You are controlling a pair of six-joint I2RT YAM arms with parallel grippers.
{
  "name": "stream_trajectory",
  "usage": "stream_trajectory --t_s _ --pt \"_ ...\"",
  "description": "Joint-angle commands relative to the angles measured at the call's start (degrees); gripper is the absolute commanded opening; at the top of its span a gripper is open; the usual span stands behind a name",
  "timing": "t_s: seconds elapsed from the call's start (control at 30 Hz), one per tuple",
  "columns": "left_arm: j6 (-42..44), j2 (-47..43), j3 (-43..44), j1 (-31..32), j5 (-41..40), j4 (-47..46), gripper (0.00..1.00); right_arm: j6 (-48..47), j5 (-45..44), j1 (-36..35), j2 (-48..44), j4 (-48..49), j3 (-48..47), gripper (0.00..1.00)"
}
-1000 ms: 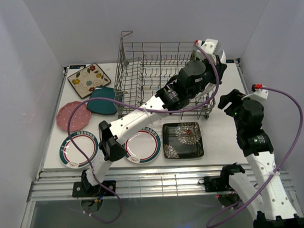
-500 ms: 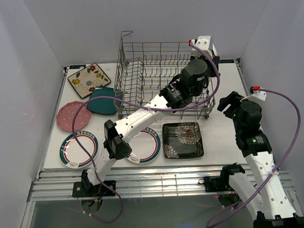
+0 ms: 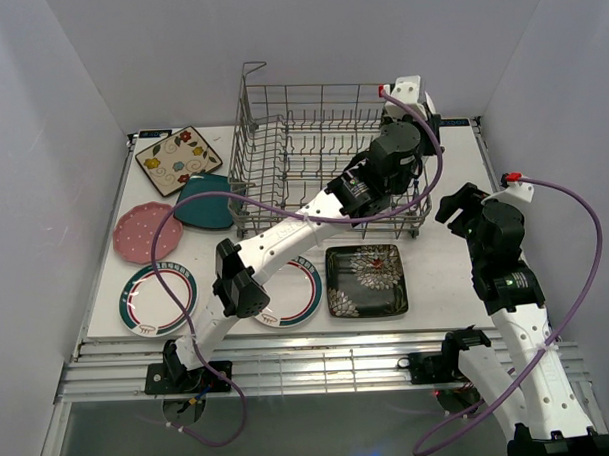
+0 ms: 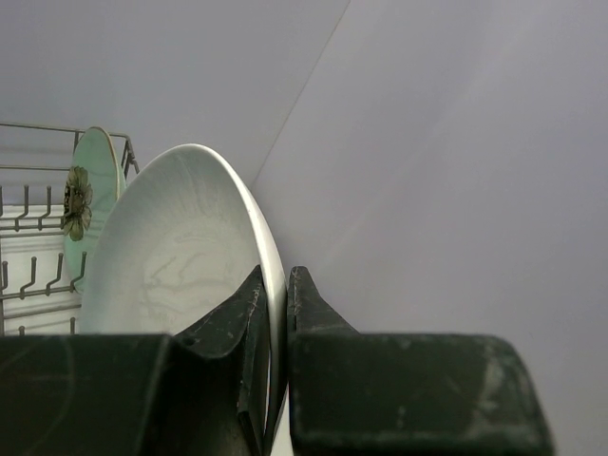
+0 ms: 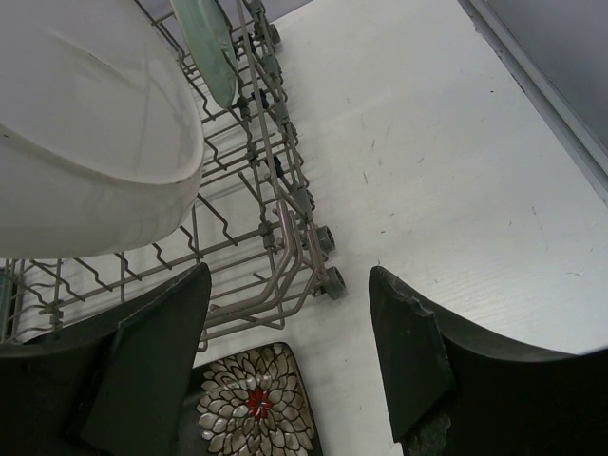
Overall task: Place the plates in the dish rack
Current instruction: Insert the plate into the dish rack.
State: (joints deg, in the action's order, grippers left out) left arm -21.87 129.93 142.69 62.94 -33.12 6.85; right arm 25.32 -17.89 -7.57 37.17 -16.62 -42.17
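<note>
My left gripper is shut on the rim of the plain white plate, holding it on edge above the right end of the dish rack. The same white plate fills the upper left of the right wrist view. A mint round plate stands upright in the rack just behind it. My right gripper hangs open and holds nothing, over the table beside the rack's right corner. The black floral square plate lies flat in front of the rack.
Left of the rack lie the cream floral square plate, the teal square plate and the pink dotted plate. Two green-rimmed round plates lie near the front edge, one partly under my left arm. White walls close in three sides.
My left arm has carried the white plate a little further back and left over the rack's right end. The right arm has barely moved.
</note>
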Motion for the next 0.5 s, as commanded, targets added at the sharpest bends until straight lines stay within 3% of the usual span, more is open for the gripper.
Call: stream_trajectory --t_s 0.0,0.47 --pt "-0.6 -3.6 6.1 0.3 1.3 -12.2 0.0 0.1 -0.9 -0.1 -0.7 1.2 -0.1 0.73" --pt "1.0 -1.3 7.2 0.3 1.2 -13.8 0.0 -0.3 -1.1 -0.1 -1.2 1.1 0.2 0.73"
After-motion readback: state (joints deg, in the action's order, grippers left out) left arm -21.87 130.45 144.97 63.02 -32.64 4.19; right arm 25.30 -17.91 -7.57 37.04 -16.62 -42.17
